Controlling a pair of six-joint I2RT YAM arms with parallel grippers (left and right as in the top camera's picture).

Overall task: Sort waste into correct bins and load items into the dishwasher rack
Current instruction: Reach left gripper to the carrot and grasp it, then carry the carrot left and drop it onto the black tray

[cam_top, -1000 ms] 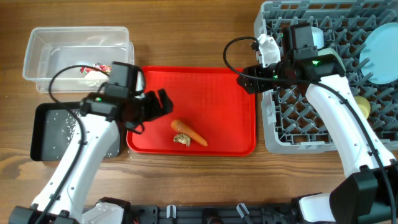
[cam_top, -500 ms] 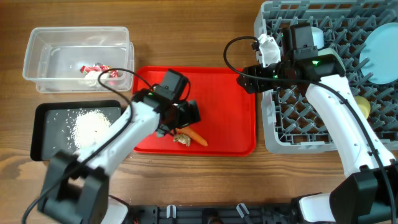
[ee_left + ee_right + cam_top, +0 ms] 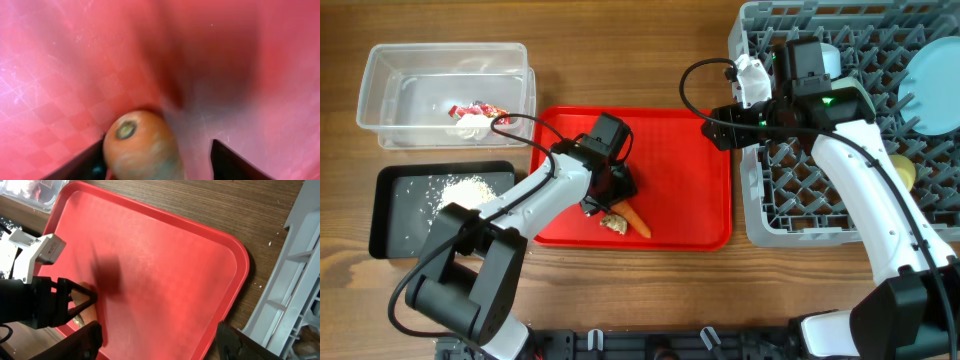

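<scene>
Two grippers are seen with their jaws apart. The left gripper [image 3: 608,203] is lowered onto the red tray [image 3: 680,190], at the thick end of the orange carrot [image 3: 634,221]. In the left wrist view the carrot's round stem end is framed between the two dark fingers [image 3: 82,165]. One finger is just beside the carrot and the other stands clear of it, so nothing is clamped. The small brown food scrap [image 3: 614,225] is seen on the same tray, touching or just beside the carrot on its near side.

The right gripper [image 3: 713,131] is held over the tray's far right corner, next to the dishwasher rack [image 3: 820,210]. Its fingers [image 3: 82,342] are spread wide over bare red surface, and nothing is held between them.

The red printed snack wrapper [image 3: 475,108] and the crumpled white napkin [image 3: 472,126] are found together inside the clear tub [image 3: 380,60] at the far left of the table [image 3: 620,60]. The white rice grains [image 3: 462,189] are heaped and scattered in the black tray [image 3: 380,220], which is set just in front of the tub and beside the red tray.

A light blue plate [image 3: 935,80] is stood at the right edge of the rack, and a yellow cup [image 3: 903,172] is partly seen below it, behind the right arm.
</scene>
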